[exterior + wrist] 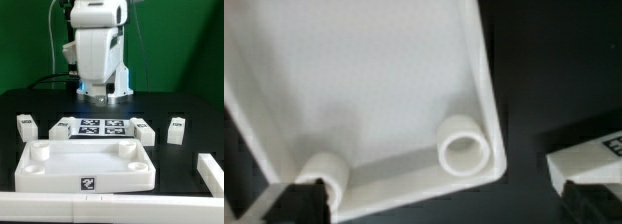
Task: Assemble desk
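The white rimmed tabletop (85, 165) lies flat at the front of the black table, its round corner sockets facing up. Four short white legs stand in a row behind it: two towards the exterior view's left (27, 125) (60, 128) and two towards its right (145, 130) (176, 128). My gripper (95, 95) hangs open above the tabletop's corner, holding nothing. In the wrist view the tabletop (367, 80) fills the frame, with two sockets (464, 150) (322, 165) showing. One tagged leg (589, 160) sits beside its rim. The gripper (441, 202) has only dark table and the tabletop's corner between its fingers.
The marker board (100, 127) lies flat between the inner legs, under the arm. A long white bar (60, 207) runs along the front edge. Another white bar piece (208, 170) lies at the exterior view's right. The robot's white base rises at the back.
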Controlling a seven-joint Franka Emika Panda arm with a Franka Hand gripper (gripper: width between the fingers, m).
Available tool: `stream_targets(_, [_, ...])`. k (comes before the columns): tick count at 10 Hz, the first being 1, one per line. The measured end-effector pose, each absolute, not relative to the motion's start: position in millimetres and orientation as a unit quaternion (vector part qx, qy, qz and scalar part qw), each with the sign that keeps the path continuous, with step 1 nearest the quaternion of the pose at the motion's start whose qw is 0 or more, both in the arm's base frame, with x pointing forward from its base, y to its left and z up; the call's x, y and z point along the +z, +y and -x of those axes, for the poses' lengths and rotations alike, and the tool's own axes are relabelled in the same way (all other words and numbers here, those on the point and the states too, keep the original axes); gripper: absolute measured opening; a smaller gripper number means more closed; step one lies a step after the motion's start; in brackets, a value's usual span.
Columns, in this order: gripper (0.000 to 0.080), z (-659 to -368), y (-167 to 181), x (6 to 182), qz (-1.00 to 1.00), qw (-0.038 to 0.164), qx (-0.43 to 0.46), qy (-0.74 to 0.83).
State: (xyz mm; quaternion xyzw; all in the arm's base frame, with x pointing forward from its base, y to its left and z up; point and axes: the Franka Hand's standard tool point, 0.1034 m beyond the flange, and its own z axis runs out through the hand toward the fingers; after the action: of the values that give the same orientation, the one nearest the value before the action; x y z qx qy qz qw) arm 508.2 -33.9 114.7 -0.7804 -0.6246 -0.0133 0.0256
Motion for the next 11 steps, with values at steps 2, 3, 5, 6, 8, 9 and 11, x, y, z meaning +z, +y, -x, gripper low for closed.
stream_targets(2, [0.065, -509.3, -32.1, 116.4, 0.781, 0.025, -0.015, -0.624])
stream_targets(3, [0.065, -509.0, -32.7, 115.7, 0.781, 0.025, -0.014, -0.624])
stream_targets(5, [0.065, -512.3, -42.9, 106.2, 0.723, 0.002, -0.034, -0.69])
stream_targets(6, [0.065, -507.7, -44.9, 94.8, 0.72, 0.006, -0.031, -0.693])
stream_targets(8, [0.065, -504.0, -36.1, 74.9, 0.713, 0.014, -0.026, -0.701])
stream_targets(9, [0.065, -498.6, -31.8, 60.4, 0.712, 0.026, -0.019, -0.701])
stream_targets(11, [0.065, -491.2, -22.7, 36.1, 0.711, 0.041, -0.011, -0.702])
